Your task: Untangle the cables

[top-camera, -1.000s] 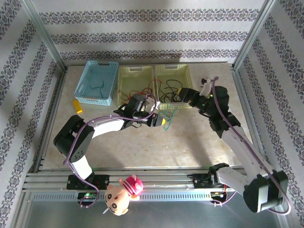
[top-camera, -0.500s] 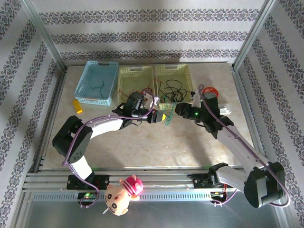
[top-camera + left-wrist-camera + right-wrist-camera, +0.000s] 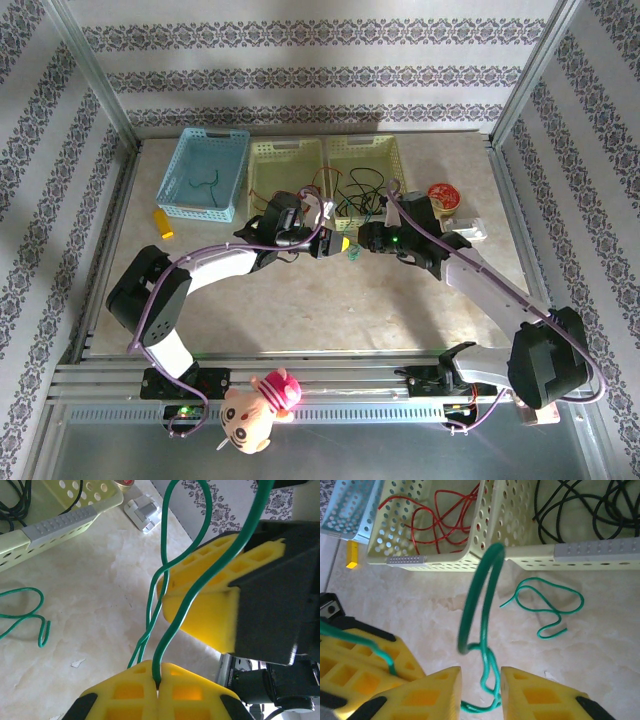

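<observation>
Within the last second the right arm swung off the far yellow basket [image 3: 530, 562] and came left to meet the left gripper [image 3: 336, 246]. The right gripper [image 3: 480, 692] is now parted, its fingers straddling a loop of the green cable [image 3: 161, 657] and closing on it. The left gripper pinches that cable's end between its pads. We judge a two-handed pull-apart is being set up. Both arms reach inward, wrists low, just near of the baskets.
</observation>
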{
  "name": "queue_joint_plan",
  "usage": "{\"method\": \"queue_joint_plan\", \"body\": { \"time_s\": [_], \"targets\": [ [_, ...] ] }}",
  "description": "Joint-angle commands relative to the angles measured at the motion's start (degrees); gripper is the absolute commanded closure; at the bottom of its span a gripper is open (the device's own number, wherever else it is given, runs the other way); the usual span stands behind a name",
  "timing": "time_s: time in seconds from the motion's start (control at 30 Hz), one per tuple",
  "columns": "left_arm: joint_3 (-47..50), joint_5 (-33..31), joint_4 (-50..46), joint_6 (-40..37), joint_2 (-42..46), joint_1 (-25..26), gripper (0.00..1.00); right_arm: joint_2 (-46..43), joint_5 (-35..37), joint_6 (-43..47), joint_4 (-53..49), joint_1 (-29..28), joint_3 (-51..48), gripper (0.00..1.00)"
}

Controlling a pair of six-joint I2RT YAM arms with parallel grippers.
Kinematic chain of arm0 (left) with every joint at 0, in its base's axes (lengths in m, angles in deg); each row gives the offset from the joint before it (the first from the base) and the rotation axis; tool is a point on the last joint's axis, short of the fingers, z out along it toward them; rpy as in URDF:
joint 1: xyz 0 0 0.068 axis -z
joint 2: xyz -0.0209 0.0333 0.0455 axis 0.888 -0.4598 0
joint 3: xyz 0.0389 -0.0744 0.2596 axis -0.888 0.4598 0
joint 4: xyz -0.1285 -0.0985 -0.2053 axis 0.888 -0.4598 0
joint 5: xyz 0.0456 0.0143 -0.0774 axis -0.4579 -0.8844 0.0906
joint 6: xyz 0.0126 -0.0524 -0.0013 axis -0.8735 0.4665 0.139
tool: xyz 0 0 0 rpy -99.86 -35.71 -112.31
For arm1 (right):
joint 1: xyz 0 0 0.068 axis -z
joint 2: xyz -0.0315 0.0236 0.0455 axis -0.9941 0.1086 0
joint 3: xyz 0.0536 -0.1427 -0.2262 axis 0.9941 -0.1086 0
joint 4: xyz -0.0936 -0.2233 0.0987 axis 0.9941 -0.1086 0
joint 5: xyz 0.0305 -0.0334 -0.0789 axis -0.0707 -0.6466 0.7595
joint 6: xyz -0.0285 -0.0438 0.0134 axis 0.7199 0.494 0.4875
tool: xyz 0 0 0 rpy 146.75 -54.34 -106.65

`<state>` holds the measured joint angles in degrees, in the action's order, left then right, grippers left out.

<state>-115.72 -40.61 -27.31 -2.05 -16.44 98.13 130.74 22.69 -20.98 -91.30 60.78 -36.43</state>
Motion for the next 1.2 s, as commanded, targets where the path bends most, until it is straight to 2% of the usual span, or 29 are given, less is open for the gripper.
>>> {"method": "queue_joint_plan", "body": {
  "time_s": [0.0, 0.23, 0.43, 0.6, 0.7, 0.8, 0.9, 1.07, 1.17],
  "targets": [
    [0.72, 0.21, 2.69, -0.29, 2.35, -0.52, 1.00, 1.04, 2.06, 1.37, -0.37, 0.55, 1.67, 0.75],
    [1.21, 0.26, 1.07, -2.39, 4.21, -0.53, 1.00, 2.28, 3.48, 0.22, 0.91, 1.48, 1.61, 0.85],
    [3.16, -2.60, -0.68, -4.31, 6.63, -0.53, 1.00, 1.04, 3.00, -5.03, 3.04, 6.26, -0.77, 0.95],
    [5.22, -8.76, -1.65, -5.43, 8.75, -0.61, 1.00, -1.20, -6.29, -8.84, 6.50, 11.33, -4.41, 0.95],
    [5.69, -12.34, -2.01, -5.79, 9.43, -0.77, 1.00, -2.61, -13.73, -6.58, 6.53, 12.20, -5.05, 0.95],
    [5.60, -13.99, -1.76, -6.12, 10.21, -1.35, 1.00, -3.25, -18.08, -2.35, 2.06, 12.26, -4.75, 0.95],
    [4.98, -14.21, -1.82, -6.54, 11.70, -2.77, 1.00, -4.33, -16.28, 1.11, -2.89, 12.25, -5.09, 0.95],
    [2.80, -13.09, -2.98, -6.86, 15.73, -5.61, 1.00, -5.62, -7.47, 5.03, -9.20, 11.50, -4.59, 0.95],
    [0.00, -9.65, -5.39, -8.46, 17.82, -5.82, 1.00, -5.80, -2.39, 5.59, -10.48, 10.54, -3.90, 0.95]
  ]
}}
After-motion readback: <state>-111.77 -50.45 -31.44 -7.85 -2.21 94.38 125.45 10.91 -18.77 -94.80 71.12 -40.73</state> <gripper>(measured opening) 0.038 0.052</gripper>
